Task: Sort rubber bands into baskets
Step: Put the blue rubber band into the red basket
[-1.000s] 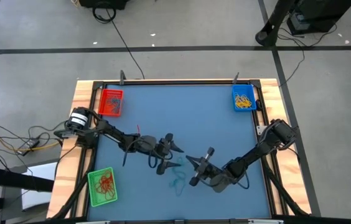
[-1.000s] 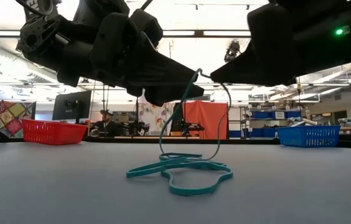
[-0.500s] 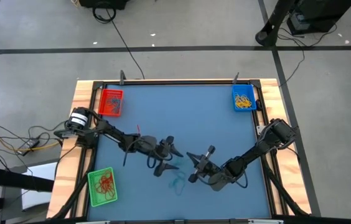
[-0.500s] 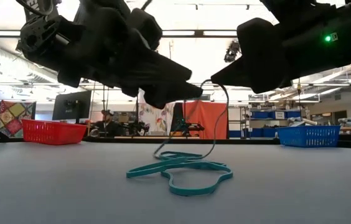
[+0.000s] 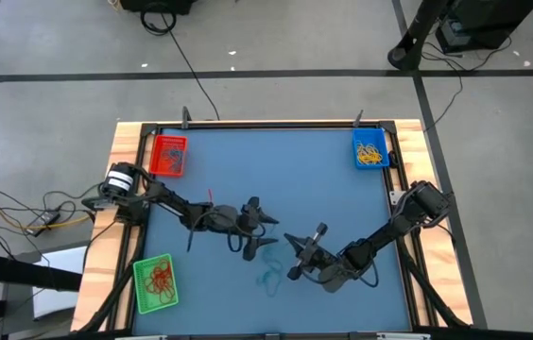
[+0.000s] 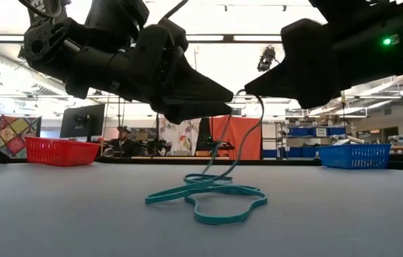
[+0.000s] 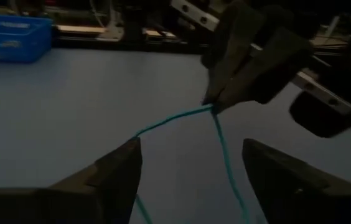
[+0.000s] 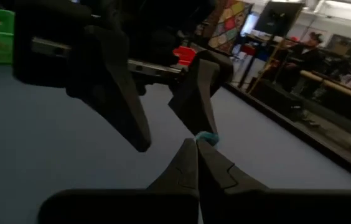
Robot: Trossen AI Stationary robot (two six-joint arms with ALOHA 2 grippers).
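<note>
Band (image 6: 209,196) hangs roughly upright from right hand (image 6: 243,93), pinched.

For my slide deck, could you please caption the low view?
Right gripper lifts a teal rubber band off the table pile; open left gripper waits alongside.

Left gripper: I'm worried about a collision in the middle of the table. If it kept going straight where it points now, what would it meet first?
Probably the teal rubber band strung between its open fingers, then the right gripper pinching it just beyond; depth is unclear.
</note>
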